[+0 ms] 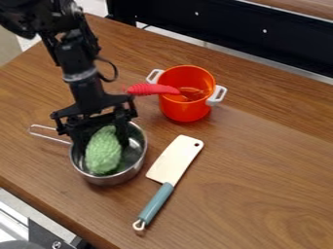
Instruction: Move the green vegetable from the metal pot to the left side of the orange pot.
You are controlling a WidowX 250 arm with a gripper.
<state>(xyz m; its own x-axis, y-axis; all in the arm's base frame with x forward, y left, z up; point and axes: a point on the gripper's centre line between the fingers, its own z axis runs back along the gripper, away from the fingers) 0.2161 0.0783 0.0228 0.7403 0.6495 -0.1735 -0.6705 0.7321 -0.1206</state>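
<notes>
On the brown wooden table (267, 185), a cleaver (175, 158) is laid between the metal pot (107, 180) and the orange pot (185, 111), nearer to the viewer. The green vegetable (102, 153) is contained in the metal pot, and above it the black gripper (102, 133) is held with its fingers spread; whether the vegetable is touched cannot be told.

Fairly bright, even lt. w/ soft shadows, metal pot (109, 180) glinting.
</notes>
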